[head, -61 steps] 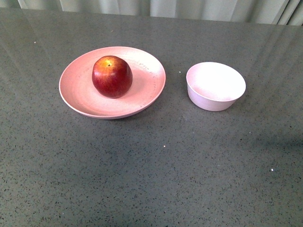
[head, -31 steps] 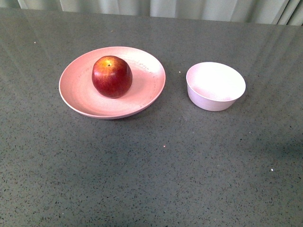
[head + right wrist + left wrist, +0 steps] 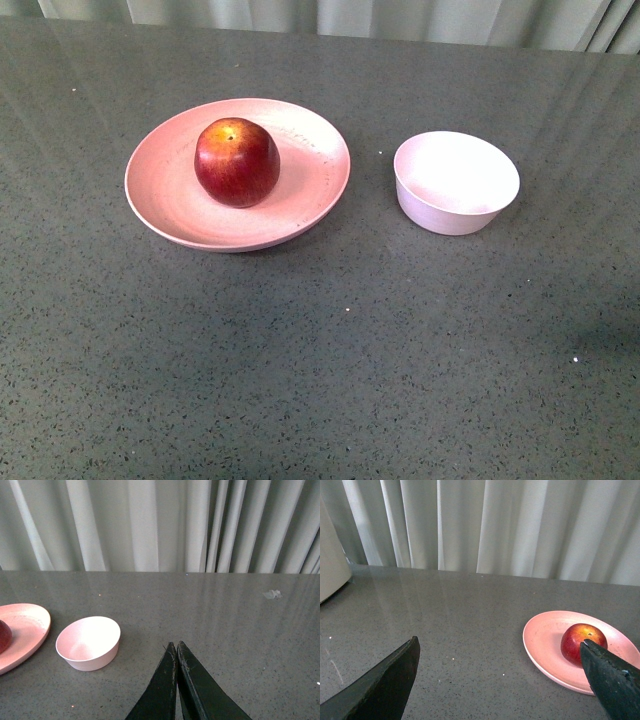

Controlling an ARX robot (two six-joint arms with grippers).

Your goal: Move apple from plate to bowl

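A dark-red apple (image 3: 237, 161) with a yellowish stem dimple sits upright on the wide pale-pink plate (image 3: 170, 205), left of centre in the front view. To its right stands the small whitish-pink bowl (image 3: 456, 183), with nothing in it. Neither arm shows in the front view. In the left wrist view my left gripper (image 3: 500, 645) is open and holds nothing; the apple (image 3: 580, 641) and plate (image 3: 543, 640) lie ahead of it, off to one side, with one fingertip (image 3: 600, 662) overlapping the apple. My right gripper (image 3: 175, 645) is shut and holds nothing, with the bowl (image 3: 89, 643) ahead and to one side.
The dark grey speckled table (image 3: 340, 350) runs back to pale curtains (image 3: 485, 525). A pale rounded object (image 3: 330, 565) stands at the table's edge in the left wrist view. A small pale mark (image 3: 272, 594) lies on the table in the right wrist view.
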